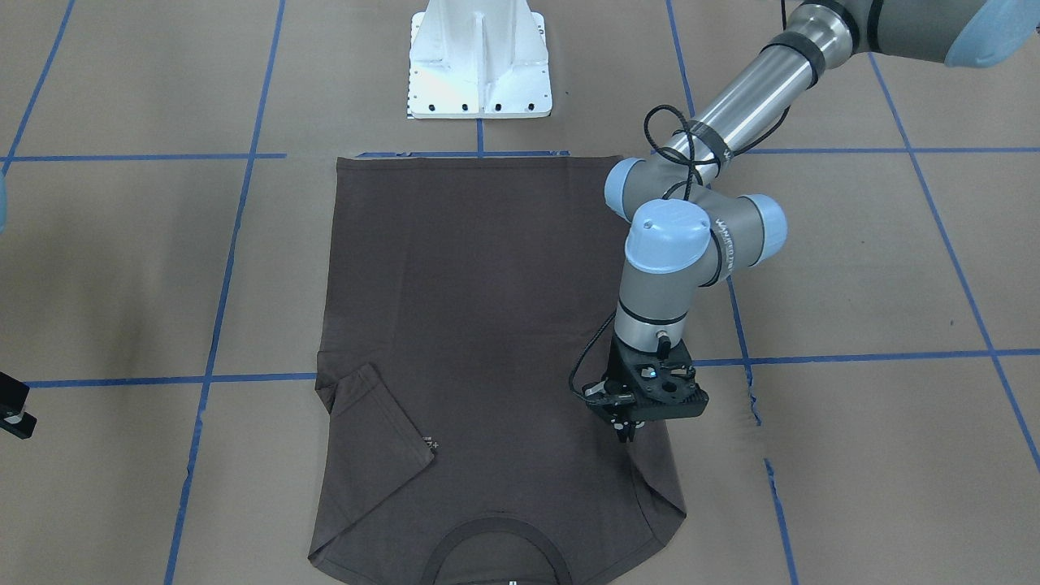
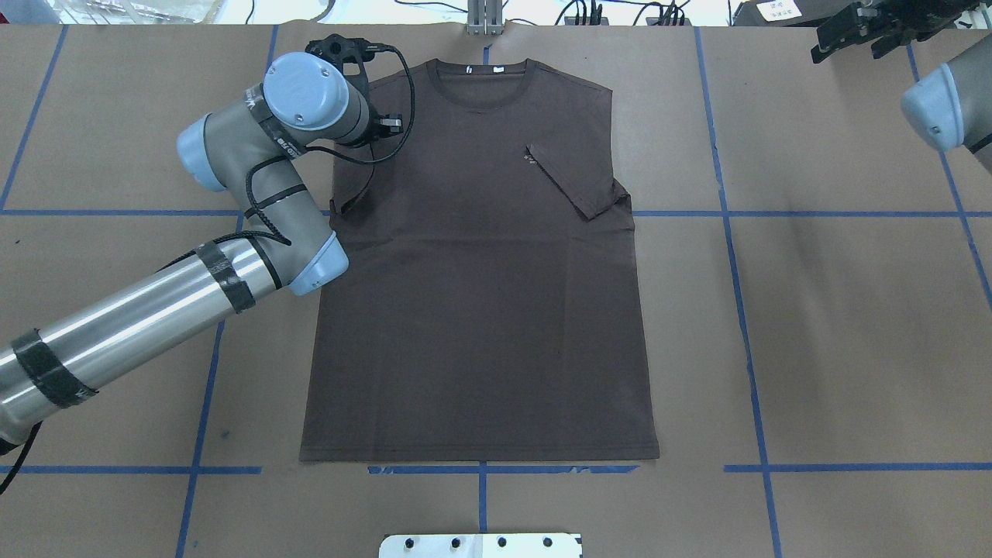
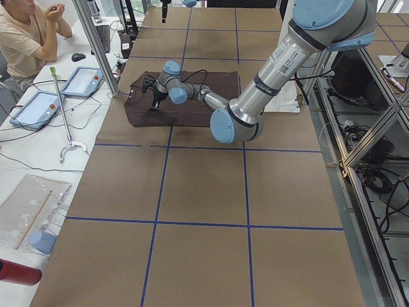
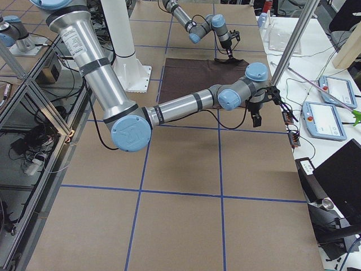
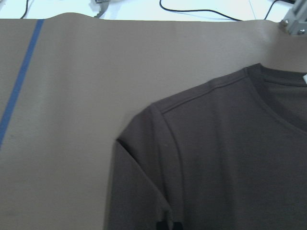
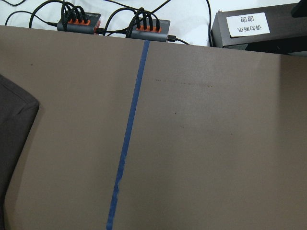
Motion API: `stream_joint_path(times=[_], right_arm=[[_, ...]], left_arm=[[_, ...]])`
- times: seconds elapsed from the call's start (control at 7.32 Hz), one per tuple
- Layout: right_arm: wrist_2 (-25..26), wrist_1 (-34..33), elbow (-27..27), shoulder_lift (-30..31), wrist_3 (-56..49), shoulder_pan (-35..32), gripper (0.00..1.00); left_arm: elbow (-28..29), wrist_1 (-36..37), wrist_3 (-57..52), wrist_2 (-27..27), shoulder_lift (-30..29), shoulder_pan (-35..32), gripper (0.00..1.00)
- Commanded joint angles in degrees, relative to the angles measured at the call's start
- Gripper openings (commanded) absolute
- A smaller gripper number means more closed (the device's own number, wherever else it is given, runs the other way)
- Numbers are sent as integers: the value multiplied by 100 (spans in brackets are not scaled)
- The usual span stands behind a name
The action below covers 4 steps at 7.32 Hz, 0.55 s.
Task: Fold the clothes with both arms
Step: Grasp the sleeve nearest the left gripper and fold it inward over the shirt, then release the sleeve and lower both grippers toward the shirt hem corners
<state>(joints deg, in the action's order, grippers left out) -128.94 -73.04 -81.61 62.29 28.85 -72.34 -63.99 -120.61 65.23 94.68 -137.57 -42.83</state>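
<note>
The dark brown-grey T-shirt (image 1: 487, 309) lies flat on the brown table, collar (image 2: 480, 81) on the far side from my base. One sleeve (image 2: 573, 174) is folded in over the chest by the pale logo. My left gripper (image 1: 626, 435) points down at the other sleeve near the shoulder. Its fingers are pressed together on the fabric, and the fingertips (image 5: 168, 225) show at the bottom edge of the left wrist view over the sleeve. My right gripper (image 2: 833, 35) hangs off the shirt at the far right corner; its jaws do not show clearly.
The white pedestal (image 1: 479, 61) stands just behind the shirt's hem. Blue tape lines (image 2: 728, 213) cross the table. Cable hubs (image 6: 76, 21) sit past the far edge. An operator (image 3: 29, 38) and tablets (image 3: 38, 105) are beyond that edge.
</note>
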Motion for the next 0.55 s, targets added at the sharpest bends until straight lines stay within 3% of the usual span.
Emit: stream_joint_path(times=[0.0, 0.14, 0.41], right_arm=[[0, 17, -4, -15, 25, 35, 100], [0, 35, -39, -15, 42, 35, 100], [61, 53, -432, 37, 617, 262, 100]], left_arm=[[142, -41, -149, 15, -95, 20, 70], [-32, -94, -673, 24, -60, 20, 100], [-839, -59, -740, 468, 360, 20, 100]])
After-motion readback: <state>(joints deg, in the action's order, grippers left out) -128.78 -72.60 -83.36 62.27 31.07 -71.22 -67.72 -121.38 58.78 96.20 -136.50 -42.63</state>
